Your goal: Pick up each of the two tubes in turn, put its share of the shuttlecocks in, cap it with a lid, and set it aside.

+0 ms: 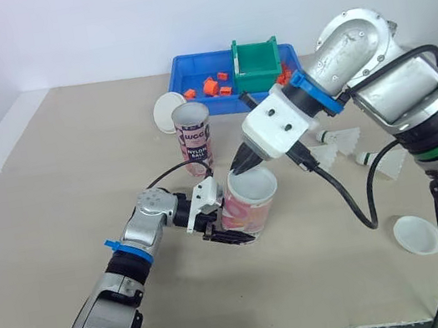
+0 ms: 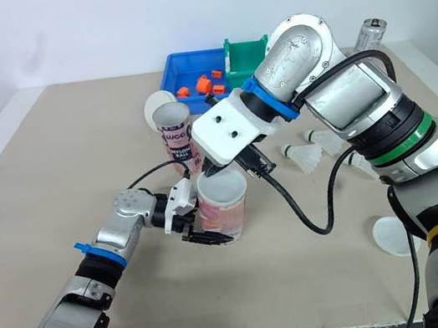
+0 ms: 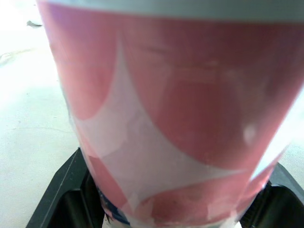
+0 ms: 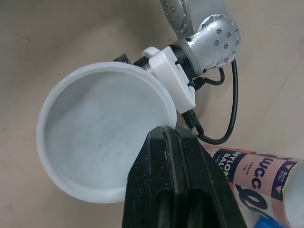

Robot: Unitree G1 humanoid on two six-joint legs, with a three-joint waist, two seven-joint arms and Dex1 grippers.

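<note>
My left gripper (image 1: pixel 229 232) clamps the glossy pink-and-white tube (image 1: pixel 249 206) upright at table centre. My right gripper (image 1: pixel 238 169), its black fingers pressed together, tips over the tube's round white lid. White shuttlecocks (image 1: pixel 341 142) lie at the tube's two o'clock.

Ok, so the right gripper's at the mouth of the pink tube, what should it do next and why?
Probably lift the right gripper clear and swing it to the shuttlecocks on the table. Its fingers look shut on nothing at the pink tube, which has a white lid on, and the left gripper holds it.
</note>
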